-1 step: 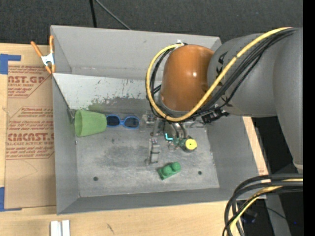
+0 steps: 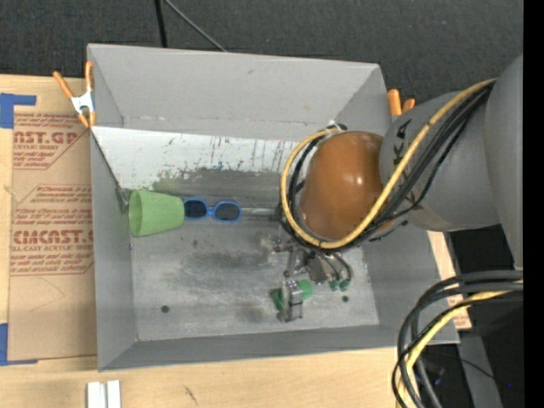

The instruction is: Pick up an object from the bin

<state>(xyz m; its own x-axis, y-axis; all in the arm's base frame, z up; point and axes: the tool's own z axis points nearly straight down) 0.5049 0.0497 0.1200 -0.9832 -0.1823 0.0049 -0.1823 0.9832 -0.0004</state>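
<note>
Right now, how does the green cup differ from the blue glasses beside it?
The green cup is bulky and cone-shaped; the blue glasses are thin, with two round lenses. The cup lies tipped on its side; the glasses lie flat. The cup is nearer the left wall. Both rest on the bin floor, side by side.

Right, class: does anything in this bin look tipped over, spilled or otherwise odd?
Only the green cup: it lies on its side by the left wall of the bin, beside the blue glasses. Nothing looks spilled or broken.
</note>
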